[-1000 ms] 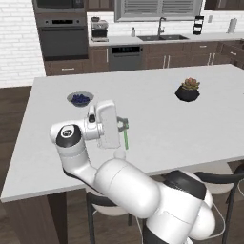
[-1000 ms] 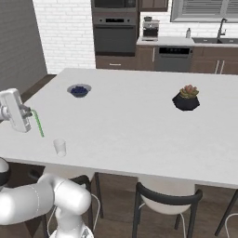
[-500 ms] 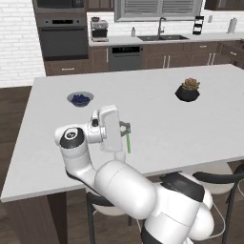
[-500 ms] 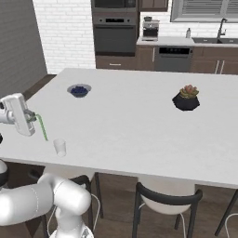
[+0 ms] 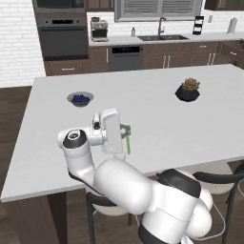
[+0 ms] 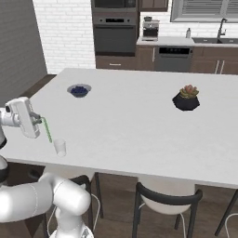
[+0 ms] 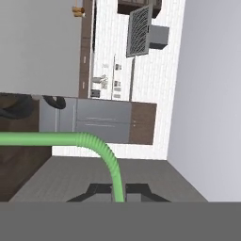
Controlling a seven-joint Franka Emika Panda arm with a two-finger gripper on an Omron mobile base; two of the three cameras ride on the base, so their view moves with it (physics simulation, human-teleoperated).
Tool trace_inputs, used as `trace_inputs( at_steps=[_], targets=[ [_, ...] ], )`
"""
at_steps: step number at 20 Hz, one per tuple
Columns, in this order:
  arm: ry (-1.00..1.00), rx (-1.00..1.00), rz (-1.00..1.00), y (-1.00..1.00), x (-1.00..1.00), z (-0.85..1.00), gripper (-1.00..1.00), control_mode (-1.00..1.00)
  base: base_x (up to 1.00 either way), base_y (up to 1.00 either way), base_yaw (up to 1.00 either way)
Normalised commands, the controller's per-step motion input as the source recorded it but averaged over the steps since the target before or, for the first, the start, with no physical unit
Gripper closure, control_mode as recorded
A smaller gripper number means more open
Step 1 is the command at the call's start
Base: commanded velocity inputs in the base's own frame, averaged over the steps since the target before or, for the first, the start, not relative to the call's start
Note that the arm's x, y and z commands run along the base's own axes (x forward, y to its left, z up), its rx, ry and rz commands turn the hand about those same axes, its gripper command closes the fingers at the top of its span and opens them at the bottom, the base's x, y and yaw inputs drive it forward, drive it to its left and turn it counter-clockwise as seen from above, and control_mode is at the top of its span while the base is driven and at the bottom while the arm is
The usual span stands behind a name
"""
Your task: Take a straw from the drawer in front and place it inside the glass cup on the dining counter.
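My gripper (image 6: 40, 120) is shut on the light green straw (image 6: 47, 130), which hangs down from the fingers at a slight tilt. The straw's lower end is just left of and above the clear glass cup (image 6: 59, 147), which stands near the front left edge of the white dining counter (image 6: 130, 125). From the left base view the gripper (image 5: 125, 131) holds the straw (image 5: 127, 146) over the counter (image 5: 157, 119), and my arm hides the cup. In the hand view the straw (image 7: 113, 174) rises between the dark fingertips (image 7: 92, 190). The drawer is out of view.
A small blue-filled bowl (image 6: 79, 90) sits at the counter's far left and a potted plant (image 6: 186, 99) to the right. Dark chairs (image 6: 167, 200) stand along the near edge. A black oven (image 6: 114, 39) and a sink counter line the back wall.
The gripper with the straw has moved to the right and slightly down, closer to the glass cup. The cup, bowl and plant have not moved.
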Motion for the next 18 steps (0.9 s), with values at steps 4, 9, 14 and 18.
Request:
trace_inputs(
  at_steps=[4, 9, 14, 18],
  targets=[
    [0.00, 0.00, 0.00, 0.00, 0.21, -0.22, 1.00, -1.00, 0.00, 0.00, 0.00],
    [0.00, 0.01, 0.00, 0.00, 0.16, -0.23, 1.00, -1.00, 0.00, 0.00, 0.00],
    [0.00, 0.01, 0.00, 0.00, 0.24, -0.08, 1.00, -1.00, 0.00, 0.00, 0.00],
    [0.00, 0.03, 0.00, 0.00, 0.16, -0.04, 1.00, -1.00, 0.00, 0.00, 0.00]
  ],
)
